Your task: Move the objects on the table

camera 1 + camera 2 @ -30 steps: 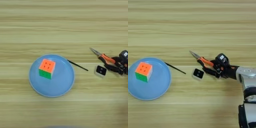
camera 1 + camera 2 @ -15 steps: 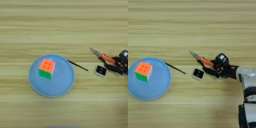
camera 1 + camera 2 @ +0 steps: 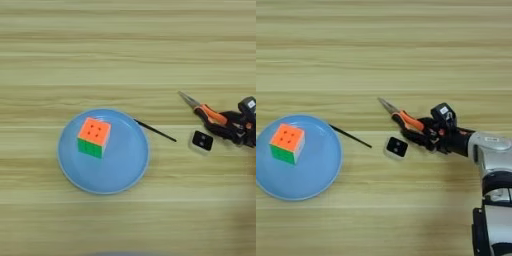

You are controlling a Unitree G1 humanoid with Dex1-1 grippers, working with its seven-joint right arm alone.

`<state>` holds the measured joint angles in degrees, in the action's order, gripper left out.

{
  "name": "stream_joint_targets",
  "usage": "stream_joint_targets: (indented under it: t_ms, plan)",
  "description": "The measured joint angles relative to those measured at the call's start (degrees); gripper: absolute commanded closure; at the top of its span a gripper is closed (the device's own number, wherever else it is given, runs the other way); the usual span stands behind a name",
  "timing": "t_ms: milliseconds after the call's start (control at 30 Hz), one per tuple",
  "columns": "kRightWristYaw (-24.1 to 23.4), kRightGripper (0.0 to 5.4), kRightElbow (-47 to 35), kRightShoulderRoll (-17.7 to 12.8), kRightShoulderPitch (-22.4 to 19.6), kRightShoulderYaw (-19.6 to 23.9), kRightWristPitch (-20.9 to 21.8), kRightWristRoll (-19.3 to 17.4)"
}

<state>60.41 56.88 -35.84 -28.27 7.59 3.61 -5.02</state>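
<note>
The needle-nose pliers are held in the right gripper, right of centre, their metal tips pointing up and to the left and their orange-and-black handles running down to the right. The right gripper comes in from the right on a silver forearm, and its 2 black fingers sit at the handle end of the pliers, clamped on the handles. The small black cube with white sides sits just below the pliers and just left of the gripper, near both but apart from the jaws' tips. To its left a thin black stick lies on a slant, its upper left end at the rim of a round blue plate and its lower right end pointing toward the small cube, with bare wood between them. On the plate rests 1 puzzle cube, orange on top and green on its front, set toward the plate's upper left. Stick and plate lie well left of the gripper, and the small cube is the closest thing to the pliers.
</note>
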Motion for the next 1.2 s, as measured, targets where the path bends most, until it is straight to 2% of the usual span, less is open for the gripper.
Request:
stream_joint_targets:
  t_ms: [300, 533, 667, 733, 833, 967, 1200]
  plan:
    - [0.4, 2.00, -7.0, 0.3, 0.2, 1.8, -3.5, -3.1]
    - [1.2, 2.00, -14.4, 0.8, 2.5, 1.9, -7.1, -5.1]
    - [1.6, 2.00, -22.6, 1.4, 5.7, 1.8, -9.9, -6.3]
    - [2.4, 2.00, -29.3, 2.9, 9.8, 1.0, -12.4, -7.3]
    - [2.5, 2.00, -37.0, 3.6, 13.0, -0.2, -15.0, -7.7]
    - [1.5, 2.00, -45.3, 3.7, 14.0, -1.0, -17.3, -7.7]
    - [0.1, 2.00, -51.7, 5.1, 16.2, -3.8, -21.0, -7.7]
